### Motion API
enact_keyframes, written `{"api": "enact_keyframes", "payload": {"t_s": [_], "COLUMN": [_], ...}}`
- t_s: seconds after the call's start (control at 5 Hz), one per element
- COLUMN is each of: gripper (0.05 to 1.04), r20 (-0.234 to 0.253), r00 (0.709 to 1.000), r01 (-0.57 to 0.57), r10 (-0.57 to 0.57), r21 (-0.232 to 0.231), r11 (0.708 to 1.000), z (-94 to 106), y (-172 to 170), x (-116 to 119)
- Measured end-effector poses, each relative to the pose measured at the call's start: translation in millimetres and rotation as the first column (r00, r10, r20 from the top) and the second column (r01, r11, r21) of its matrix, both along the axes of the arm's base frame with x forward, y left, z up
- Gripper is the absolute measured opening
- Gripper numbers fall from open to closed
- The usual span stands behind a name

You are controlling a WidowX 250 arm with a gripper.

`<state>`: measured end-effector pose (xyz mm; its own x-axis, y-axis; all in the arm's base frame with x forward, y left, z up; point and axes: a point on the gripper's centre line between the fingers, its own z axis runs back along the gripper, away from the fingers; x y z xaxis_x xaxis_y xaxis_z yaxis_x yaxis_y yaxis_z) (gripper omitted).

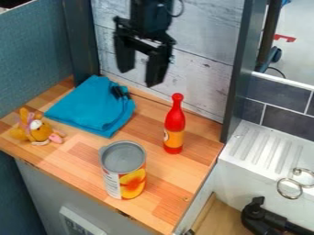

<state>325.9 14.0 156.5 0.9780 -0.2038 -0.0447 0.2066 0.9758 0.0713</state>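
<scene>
Camera view, pincer (140,77) apart over counter (80,153), blue cloth (92,108), bottle (175,122), fruit-labelled can (124,176) (print unreadable)

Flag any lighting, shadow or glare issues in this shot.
Camera view: light looks soft and fairly even on the wooden counter, no hard shadows; gripper reads near-black against the pale wall boards, so its surface detail is hard to make out; white sink is bright, no obvious harsh glare.
</scene>
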Motion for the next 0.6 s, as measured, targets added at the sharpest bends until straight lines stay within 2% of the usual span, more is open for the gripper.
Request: {"api": "enact_keyframes", "payload": {"t_s": [0.2,0.4,0.6], "gripper": [1.0,1.0,1.0], "r20": [-0.053,-0.062,-0.021], "r00": [0.993,0.977,0.97], "r01": [-0.103,-0.202,-0.243], "r10": [0.105,0.203,0.244], "r21": [0.028,0.027,0.024], "r11": [0.994,0.979,0.97], "z": [-6.0,-7.8,-20.2], "y": [22.6,60.0,107.9], "x": [-12.7,-20.7,-29.4]}}
